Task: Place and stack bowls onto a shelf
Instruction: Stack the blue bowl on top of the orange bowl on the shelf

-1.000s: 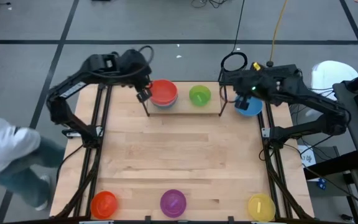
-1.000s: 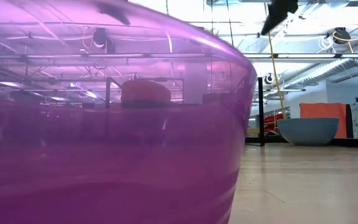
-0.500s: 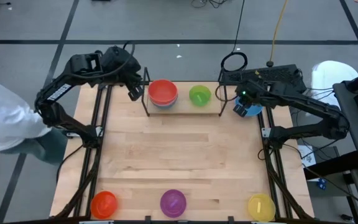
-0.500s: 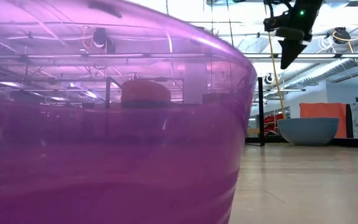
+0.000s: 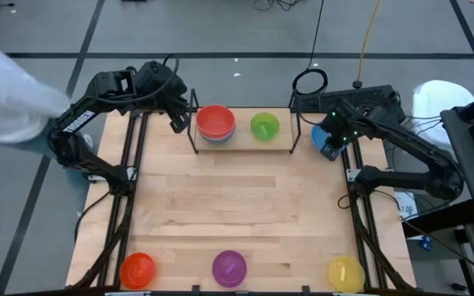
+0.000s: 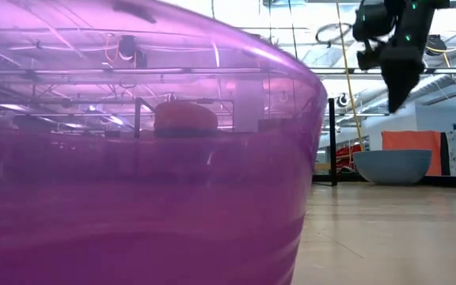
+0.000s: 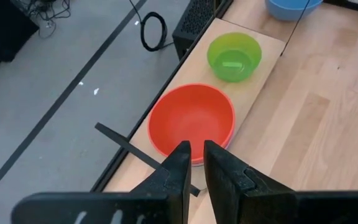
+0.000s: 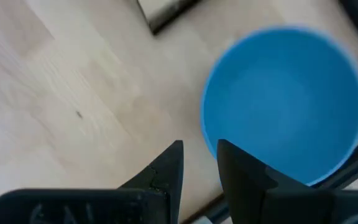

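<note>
Writing or labels cannot be read anywhere. Shelf [image 5: 243,141] stands along the table's [image 5: 237,214] far edge, carrying a red bowl [image 5: 216,121] stacked on another bowl, with a green bowl [image 5: 264,126] beside it. Left gripper [image 5: 179,122] hovers just left of the red bowl, fingers nearly together and empty. Right gripper [image 5: 330,150] hangs over the near rim of the blue bowl [image 5: 319,136], which sits on the table just right of the shelf; its fingers are narrowly parted, holding nothing. Orange [image 5: 137,268], purple [image 5: 229,266] and yellow [image 5: 346,272] bowls line the near edge.
</note>
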